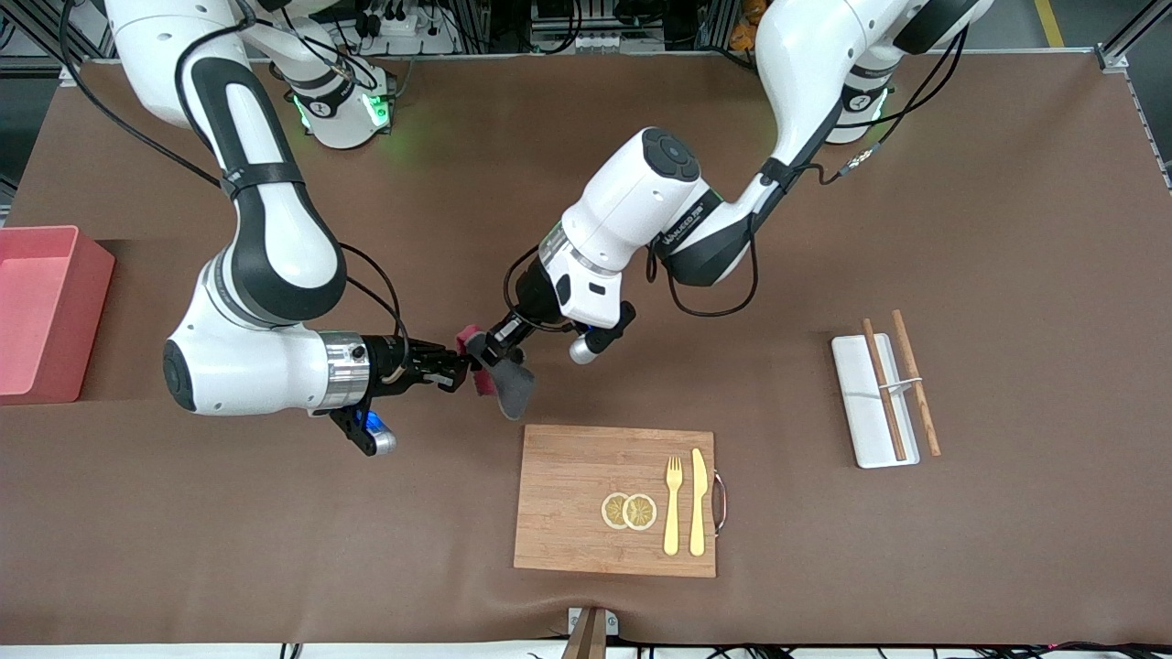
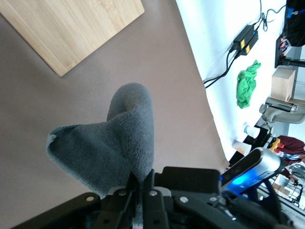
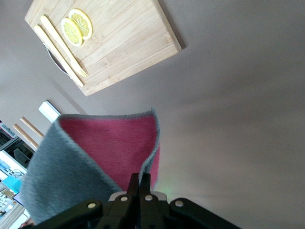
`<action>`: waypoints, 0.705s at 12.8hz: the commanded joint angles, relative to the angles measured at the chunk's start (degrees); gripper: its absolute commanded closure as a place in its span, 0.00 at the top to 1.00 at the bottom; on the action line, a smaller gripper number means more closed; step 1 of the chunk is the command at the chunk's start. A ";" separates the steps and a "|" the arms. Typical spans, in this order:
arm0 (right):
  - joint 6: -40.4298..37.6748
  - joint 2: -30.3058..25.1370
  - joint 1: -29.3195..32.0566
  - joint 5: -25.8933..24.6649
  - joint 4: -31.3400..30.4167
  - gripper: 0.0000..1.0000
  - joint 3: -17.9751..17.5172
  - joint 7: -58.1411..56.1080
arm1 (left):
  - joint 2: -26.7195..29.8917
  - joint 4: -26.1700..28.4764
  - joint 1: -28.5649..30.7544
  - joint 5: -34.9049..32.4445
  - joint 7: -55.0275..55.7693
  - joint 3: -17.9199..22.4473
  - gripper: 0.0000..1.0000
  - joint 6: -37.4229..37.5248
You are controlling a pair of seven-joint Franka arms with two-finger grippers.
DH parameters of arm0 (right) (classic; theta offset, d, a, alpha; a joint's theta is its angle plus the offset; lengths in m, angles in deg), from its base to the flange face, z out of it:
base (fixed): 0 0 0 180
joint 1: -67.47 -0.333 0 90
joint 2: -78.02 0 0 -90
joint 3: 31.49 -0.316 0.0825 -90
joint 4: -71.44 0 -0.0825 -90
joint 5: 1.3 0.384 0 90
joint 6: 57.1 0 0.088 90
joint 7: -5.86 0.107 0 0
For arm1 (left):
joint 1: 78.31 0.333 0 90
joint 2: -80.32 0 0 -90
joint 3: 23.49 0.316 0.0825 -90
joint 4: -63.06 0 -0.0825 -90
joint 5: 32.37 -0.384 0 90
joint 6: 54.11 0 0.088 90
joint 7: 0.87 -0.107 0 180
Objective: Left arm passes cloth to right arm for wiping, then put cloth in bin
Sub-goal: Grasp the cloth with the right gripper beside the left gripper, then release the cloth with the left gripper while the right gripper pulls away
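Front view, centre of the frame: the soft magenta-and-grey folded cloth [image 1: 502, 377] hangs above the brown desk [image 1: 1007, 229], just above the wooden cutting board [image 1: 586, 499]. Left gripper [image 1: 483, 352] and right gripper [image 1: 462, 369] each pinch it between closed fingers. The pink rectangular plastic bin [image 1: 46, 311] sits at the frame's left edge.

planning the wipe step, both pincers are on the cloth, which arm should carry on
Right. The right pincer is shut on the cloth, ready to wipe; the left pincer need only let go.

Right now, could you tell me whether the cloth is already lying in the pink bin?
No, the cloth hangs above the table between the left gripper and right gripper, while the bin holds nothing visible.
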 commanded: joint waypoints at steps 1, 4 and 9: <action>-0.35 -0.64 1.02 -0.27 -0.15 0.00 0.18 -4.40 | 2.66 0.45 1.10 0.76 0.49 0.36 1.00 1.24; -0.97 -0.64 1.46 -5.97 -0.15 0.00 0.18 -6.95 | 7.76 0.54 4.95 0.24 -1.17 0.54 1.00 12.55; -2.11 0.32 5.67 -17.65 -3.56 0.00 0.35 -16.96 | 16.02 0.54 13.39 0.50 -18.71 0.02 1.00 36.79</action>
